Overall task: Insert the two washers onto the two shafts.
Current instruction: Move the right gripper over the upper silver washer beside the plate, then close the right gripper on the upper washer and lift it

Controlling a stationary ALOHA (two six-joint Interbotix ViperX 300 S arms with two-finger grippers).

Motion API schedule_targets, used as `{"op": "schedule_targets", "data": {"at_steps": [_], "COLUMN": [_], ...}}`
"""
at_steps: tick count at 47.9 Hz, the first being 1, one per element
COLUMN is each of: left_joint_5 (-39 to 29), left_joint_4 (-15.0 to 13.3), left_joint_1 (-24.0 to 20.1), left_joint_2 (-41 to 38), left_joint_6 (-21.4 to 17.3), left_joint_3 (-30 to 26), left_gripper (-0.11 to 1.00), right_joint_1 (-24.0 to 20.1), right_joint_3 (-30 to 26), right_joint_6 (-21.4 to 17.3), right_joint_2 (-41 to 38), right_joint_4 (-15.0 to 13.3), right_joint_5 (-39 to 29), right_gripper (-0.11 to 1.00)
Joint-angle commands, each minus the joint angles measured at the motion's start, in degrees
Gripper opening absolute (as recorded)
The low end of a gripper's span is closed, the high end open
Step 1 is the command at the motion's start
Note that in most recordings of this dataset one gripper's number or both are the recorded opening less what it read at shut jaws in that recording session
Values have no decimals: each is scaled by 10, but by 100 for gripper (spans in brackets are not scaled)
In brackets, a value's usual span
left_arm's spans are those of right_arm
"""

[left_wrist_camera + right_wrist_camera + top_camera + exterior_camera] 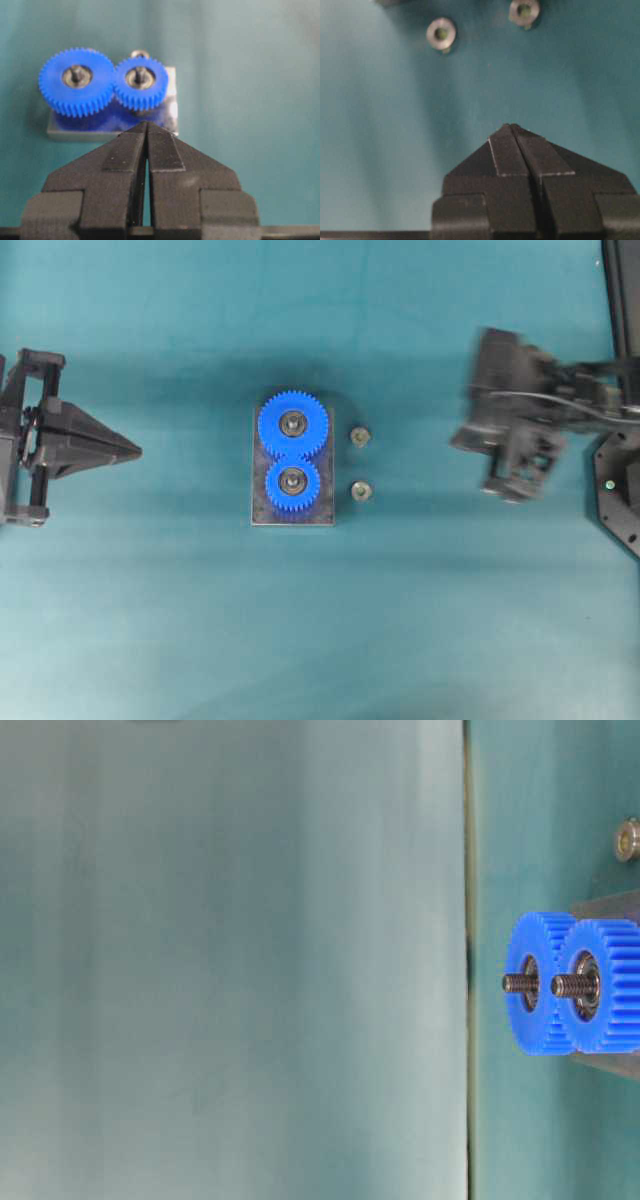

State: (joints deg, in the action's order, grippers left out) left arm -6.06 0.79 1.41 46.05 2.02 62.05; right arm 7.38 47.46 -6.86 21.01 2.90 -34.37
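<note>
Two metal washers lie flat on the teal tabletop, just right of the gear block in overhead view: far washer beside the large blue gear, near washer beside the small blue gear; both apart from the grey base plate. Gears mesh, each w/ a threaded shaft through its hub; table-level view shows shaft of small gear and shaft of large gear projecting upward. Left end effector at left edge, tips pressed together, holding nothing, pointing toward block. Right end effector well right of washers, motion-blurred overhead; wrist view shows tips together, empty, washers ahead of it.
</note>
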Motion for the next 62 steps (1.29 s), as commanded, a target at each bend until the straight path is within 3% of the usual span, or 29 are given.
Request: {"op": "schedule_targets", "data": {"at_steps": [1, 6, 9, 22, 30, 48, 62], "left_joint_5": [-2, -4, -4, -4, -11, -14, -14], "left_joint_4": [2, 1, 1, 1, 1, 2, 2], "left_joint_1": [3, 5, 5, 5, 5, 5, 5], "left_joint_2": [-2, 0, 1, 7, 13, 32, 39], "left_joint_6": [0, 0, 0, 0, 0, 1, 1], "left_joint_3": [-10, -10, -9, -5, -3, 7, 11], "left_gripper": [1, 1, 1, 1, 1, 1, 1], "right_joint_1": [4, 4, 7, 9, 9, 16, 23], "right_joint_3": [-40, -65, -83, -135, -161, -203, -205], "right_joint_6": [5, 24, 44, 89, 94, 97, 97], "right_joint_2": [-33, -75, -105, -190, -224, -287, -308], "right_joint_4": [-7, -16, -16, -16, -16, -18, -18], "right_joint_5": [-1, 0, -3, -3, -18, -18, 6], "right_gripper": [2, 2, 9, 80, 69, 68, 67]}}
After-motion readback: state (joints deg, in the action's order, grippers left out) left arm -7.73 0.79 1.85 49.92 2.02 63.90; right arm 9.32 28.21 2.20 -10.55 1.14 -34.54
